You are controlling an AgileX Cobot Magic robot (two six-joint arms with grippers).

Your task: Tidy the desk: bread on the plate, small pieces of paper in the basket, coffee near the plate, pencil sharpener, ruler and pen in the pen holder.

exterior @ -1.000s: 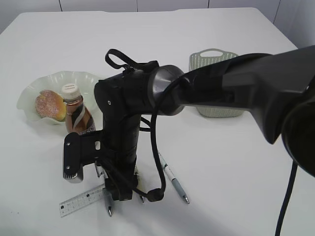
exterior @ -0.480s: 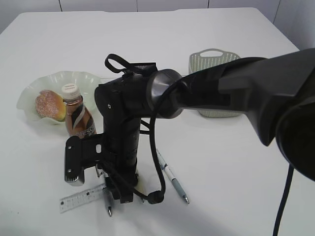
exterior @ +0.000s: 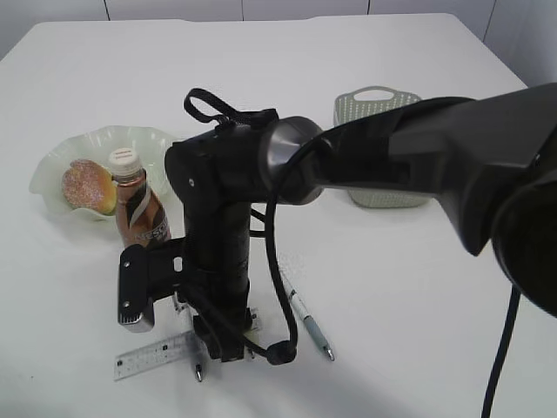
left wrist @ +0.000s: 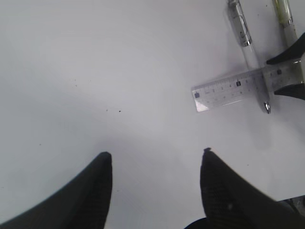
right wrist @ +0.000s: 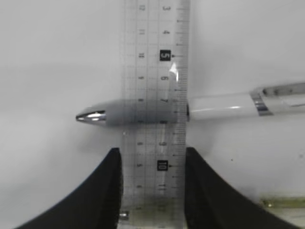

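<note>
The clear ruler (exterior: 157, 355) lies flat near the table's front edge, across a white pen (right wrist: 219, 106) that passes under it. My right gripper (exterior: 218, 353) reaches across from the right and points down at it. In the right wrist view its jaws (right wrist: 152, 150) press both long edges of the ruler (right wrist: 155, 71). A second pen (exterior: 306, 324) lies just to the right. My left gripper (left wrist: 156, 152) hangs open over bare table, with the ruler (left wrist: 228, 90) ahead to its right. The bread (exterior: 87, 185) sits on the plate (exterior: 148, 139), with the coffee (exterior: 137, 207) beside it. The pen holder, pencil sharpener and paper are out of view.
The grey-green basket (exterior: 365, 109) stands at the back right, partly behind the right arm. That arm's dark bulk and cable cover the middle of the table. The table's front edge lies close below the ruler.
The right gripper's jaws have narrowed onto the ruler's edges. The ruler has shifted slightly to the right. The left gripper has not changed.
</note>
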